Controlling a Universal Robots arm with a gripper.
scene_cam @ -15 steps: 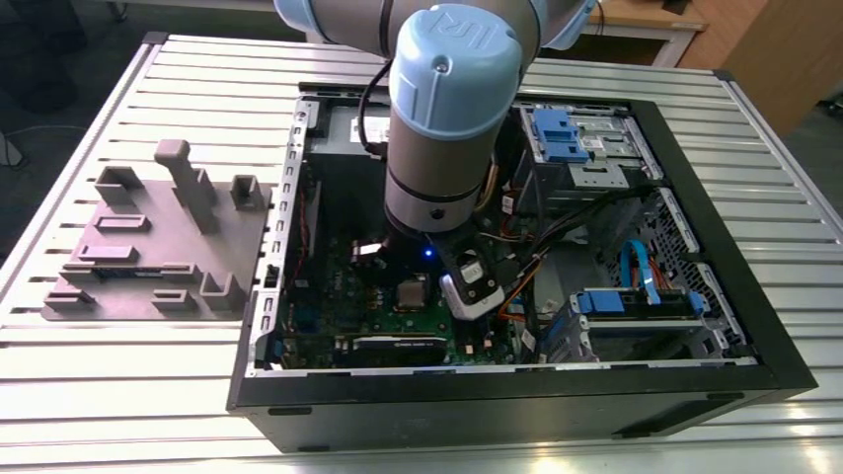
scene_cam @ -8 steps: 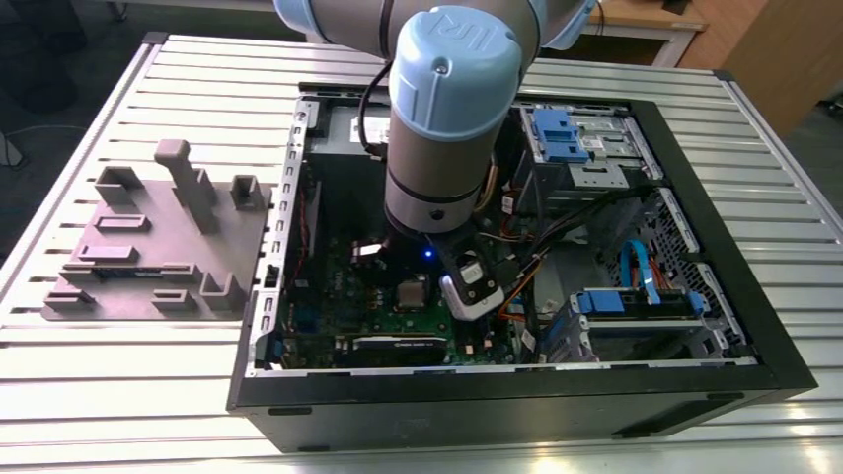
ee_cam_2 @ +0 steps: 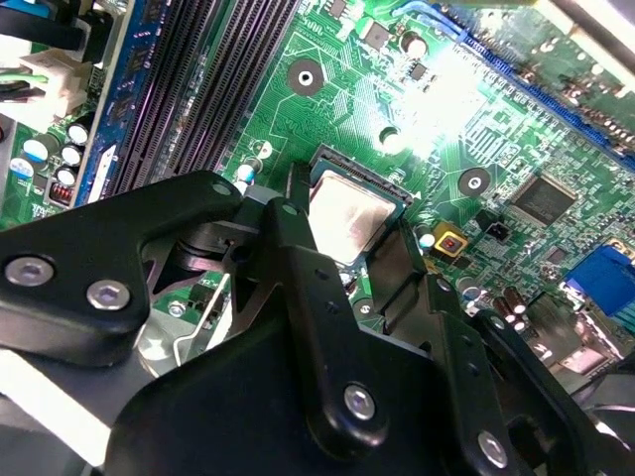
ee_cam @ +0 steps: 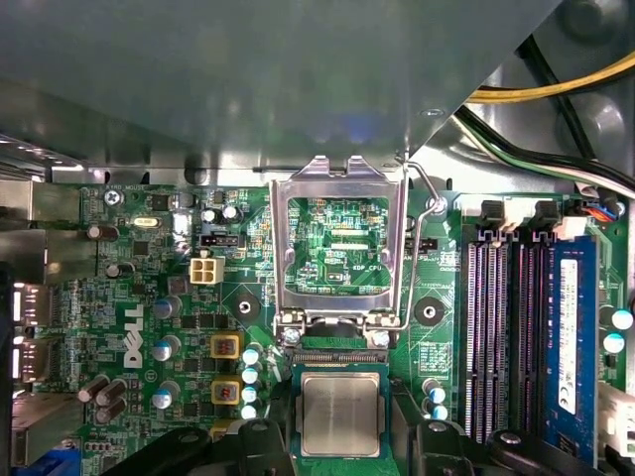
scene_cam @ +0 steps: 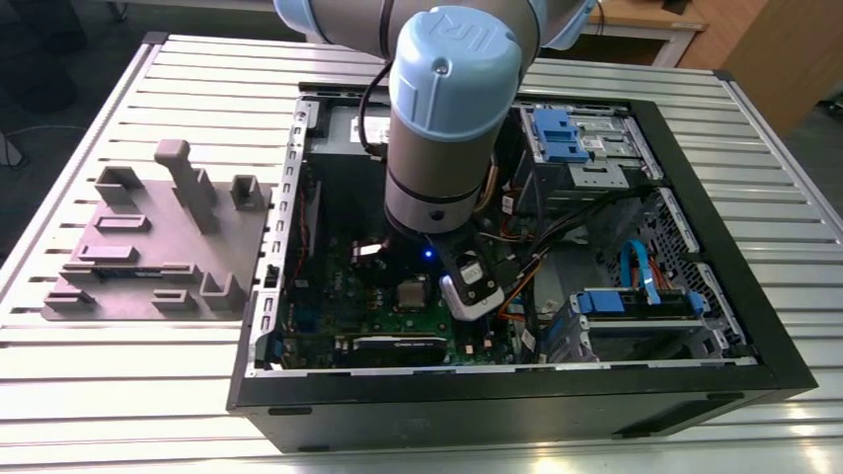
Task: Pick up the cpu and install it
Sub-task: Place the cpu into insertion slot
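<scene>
The cpu (ee_cam: pixel 340 415), a small square chip with a pale silvery top, lies level over the motherboard's socket (ee_cam: pixel 337 357), just below the raised metal load frame (ee_cam: pixel 281 248). My gripper (ee_cam: pixel 340 441) straddles it, one black finger (ee_cam: pixel 260 441) against each opposite edge, so it looks shut on the chip. In the second wrist view the cpu (ee_cam_2: pixel 347 216) shows between the black fingers (ee_cam_2: pixel 290 233) of the gripper (ee_cam_2: pixel 349 238). From outside, the cpu (scene_cam: pixel 413 293) sits on the board under the arm's wrist (scene_cam: pixel 441 148), inside the open computer case (scene_cam: pixel 527 370).
Dark memory slots (ee_cam: pixel 496 337) run beside the socket, and a thin socket lever (ee_cam: pixel 422 198) stands up. Yellow and black cables (ee_cam: pixel 556 94) hang nearby. Blue-tabbed drive bays (scene_cam: pixel 639 301) fill the case's right. A grey fixture plate (scene_cam: pixel 158 247) with blocks lies at the exterior view's left.
</scene>
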